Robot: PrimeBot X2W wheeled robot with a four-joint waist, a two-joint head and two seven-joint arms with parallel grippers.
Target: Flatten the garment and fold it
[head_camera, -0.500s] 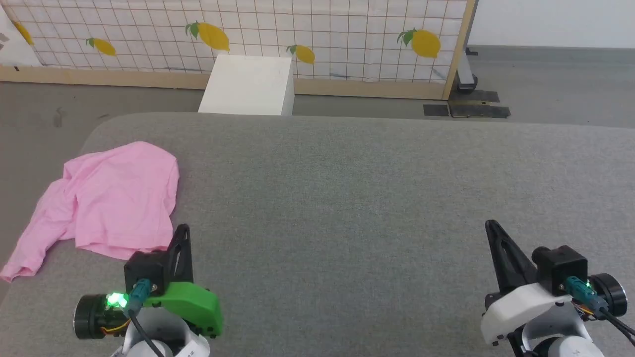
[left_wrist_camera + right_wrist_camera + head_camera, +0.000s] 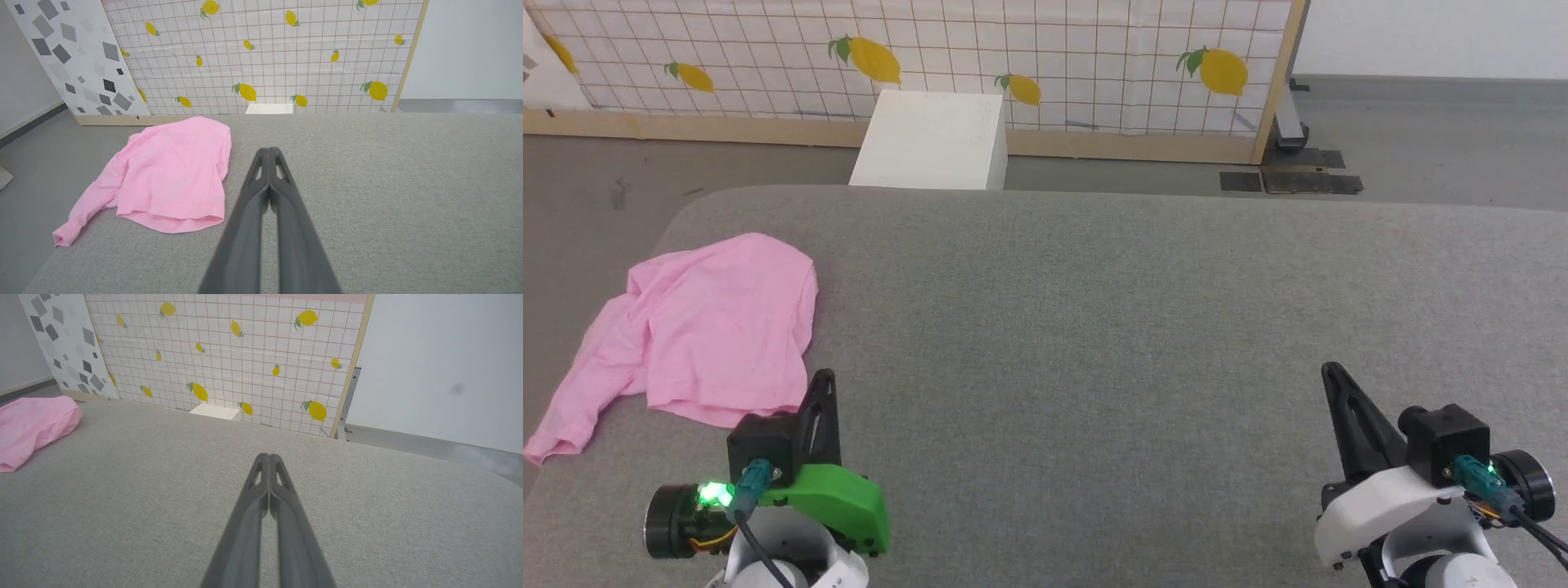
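Both your hands are pressed together, holding nothing. The garment [image 2: 711, 327] lies rumpled just ahead-left of your left hand [image 2: 823, 377], its sleeve reaching the counter [image 2: 1094, 327] edge. Your right hand [image 2: 1331, 371] is well apart from it, with open counter ahead of it.

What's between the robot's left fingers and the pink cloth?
Nothing but bare grey cushion. The left wrist view shows a narrow bare strip between the shut left fingers and the pink cloth.

Lemon-print grid screen [image 2: 1045, 65] behind grey upholstered surface [image 2: 1094, 327], grey floor [image 2: 1421, 155].
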